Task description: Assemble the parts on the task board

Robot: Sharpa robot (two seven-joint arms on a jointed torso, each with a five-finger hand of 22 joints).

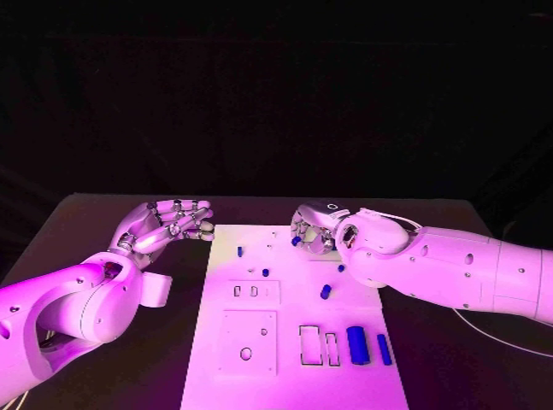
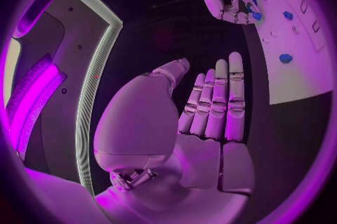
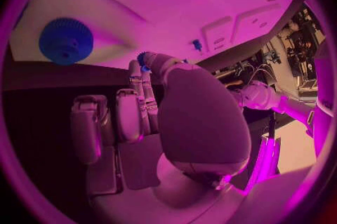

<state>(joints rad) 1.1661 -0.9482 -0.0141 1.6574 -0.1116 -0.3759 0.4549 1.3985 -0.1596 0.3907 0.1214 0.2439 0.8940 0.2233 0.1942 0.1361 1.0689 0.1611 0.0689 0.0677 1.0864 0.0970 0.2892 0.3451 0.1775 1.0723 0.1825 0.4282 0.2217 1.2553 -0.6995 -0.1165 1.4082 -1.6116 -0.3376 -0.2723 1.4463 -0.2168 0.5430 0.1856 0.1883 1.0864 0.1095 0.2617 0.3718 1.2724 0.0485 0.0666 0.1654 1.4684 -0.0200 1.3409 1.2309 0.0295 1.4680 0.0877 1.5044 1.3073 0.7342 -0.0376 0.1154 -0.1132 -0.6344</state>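
Two blue cylinders (image 1: 357,344) lie side by side low on the white task board (image 1: 295,376), right of centre in the head frame, beside two slot outlines. Further up — near the board's top edge — the right robot hand (image 1: 315,225) pinches a small blue part (image 1: 296,241) at its fingertips, with other small blue parts (image 1: 326,291) scattered below it. Left robot hand (image 1: 172,224) hovers over the black table (image 1: 91,222) just off the board's upper-left corner, fingers apart and holding nothing.

Head view: overhead, looking down at the task board (image 1: 295,342). Wrist views: close behind each palm; all share the board.
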